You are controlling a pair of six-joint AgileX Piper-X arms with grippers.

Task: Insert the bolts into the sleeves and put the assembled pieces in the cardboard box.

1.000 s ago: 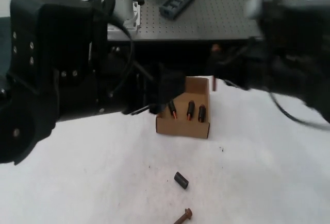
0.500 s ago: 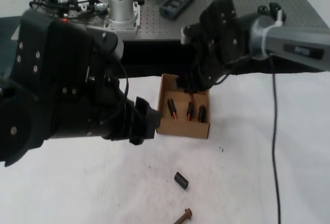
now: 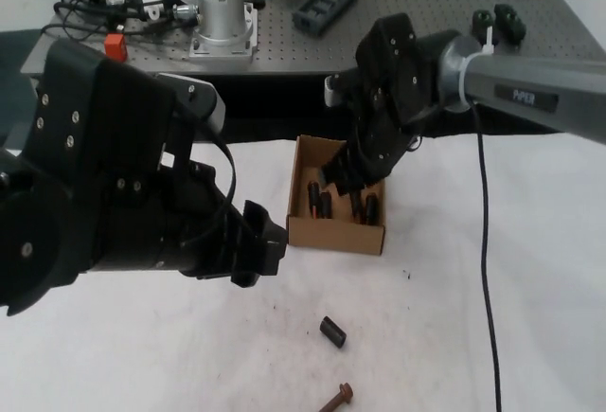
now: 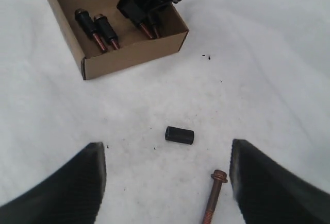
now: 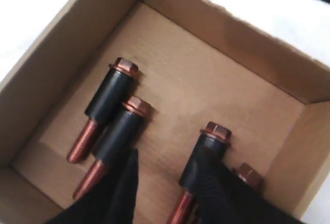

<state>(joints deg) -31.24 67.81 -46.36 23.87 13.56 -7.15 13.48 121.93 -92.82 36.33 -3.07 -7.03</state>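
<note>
The cardboard box (image 3: 336, 232) stands mid-bench with several assembled bolt-and-sleeve pieces (image 5: 111, 98) lying in it. My right gripper (image 3: 338, 180) is down inside the box (image 5: 62, 80), open, with one assembled piece (image 5: 206, 149) lying against one finger (image 5: 227, 193). A loose black sleeve (image 4: 179, 135) and a loose copper bolt (image 4: 214, 195) lie on the white cloth in front of the box (image 4: 129, 54). My left gripper (image 4: 166, 152) hangs open above them, the sleeve (image 3: 332, 331) and bolt (image 3: 337, 398) lying between its fingers (image 4: 67, 188).
A metal breadboard table (image 3: 417, 14) lies behind the white cloth, with a dark tray (image 3: 325, 2), a metal post (image 3: 222, 0) and cables on it. The right arm's cable (image 3: 488, 270) runs down across the cloth. Open cloth lies around the loose parts.
The right arm swung in over the box and lowered into it; one more assembled piece now lies there. The left arm pulled back from the box toward the near side.
</note>
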